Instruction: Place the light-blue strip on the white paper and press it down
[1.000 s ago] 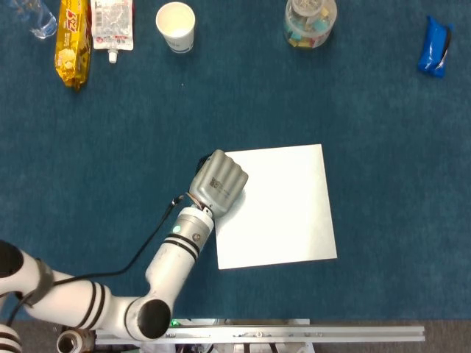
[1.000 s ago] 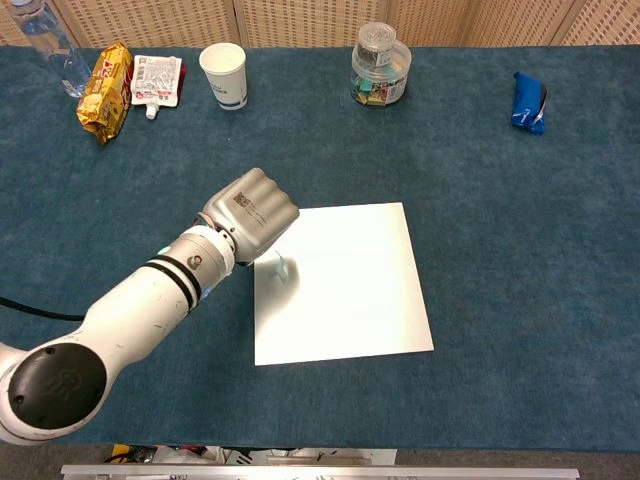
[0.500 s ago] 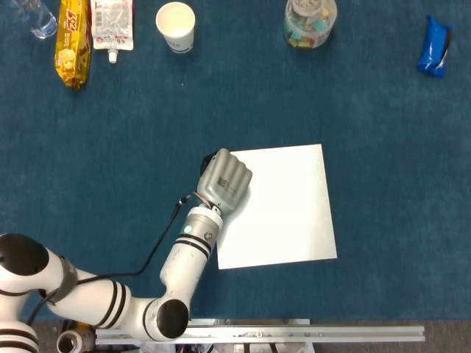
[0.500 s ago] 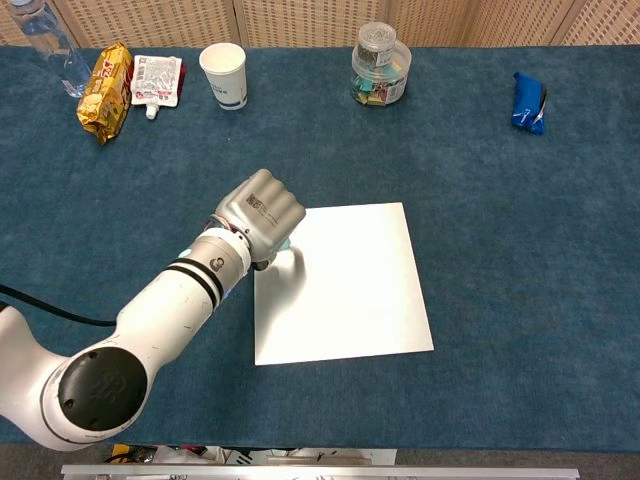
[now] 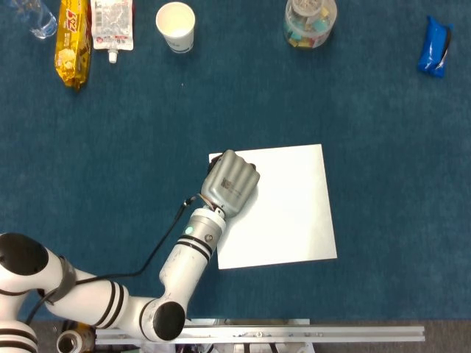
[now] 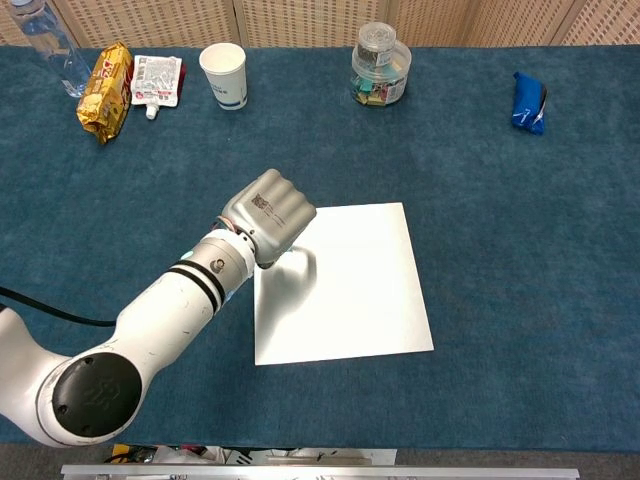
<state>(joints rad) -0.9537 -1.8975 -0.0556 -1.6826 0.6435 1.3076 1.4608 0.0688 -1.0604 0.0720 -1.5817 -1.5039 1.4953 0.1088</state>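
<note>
Far edge of the worktop [image 6: 520, 300] has the usual clutter, well apart from where I'm working: clear plastic water bottle [image 6: 45, 45] in the far left corner, yellow snack packet [image 6: 105, 90], white-and-red spouted pouch [image 6: 157, 80] just beside it, white paper cup [image 6: 224, 75], clear lidded jar of coloured bits [image 6: 380, 65], and a blue wrapped packet [image 6: 528, 102] way over on the right. Nothing sits btwn those and the sheet, so nothing's in my way.

Worktop is covered in dark teal carpet-like cloth; chest view shows tan perforated panels [image 6: 300, 20] behind it, and a metal rail [image 5: 294, 334] runs along the near edge in the head view.

Left hand [image 5: 230, 184] is balled into a fist, fingers [image 6: 290, 205] curled in, sitting over the upper-left corner of the flat white paper sheet [image 5: 287, 209]. Can't see the light-blue strip at all rn, it's hidden somewhere under the fist, so can't tell if I'm gripping it or just pressing on it. Right hand isn't in either view.

Vs 1 s ago: fist has slid further onto the paper, to the right. In the chest view a bit of light blue showed just under the hand back then; now it's covered. Paper hasn't shifted.
</note>
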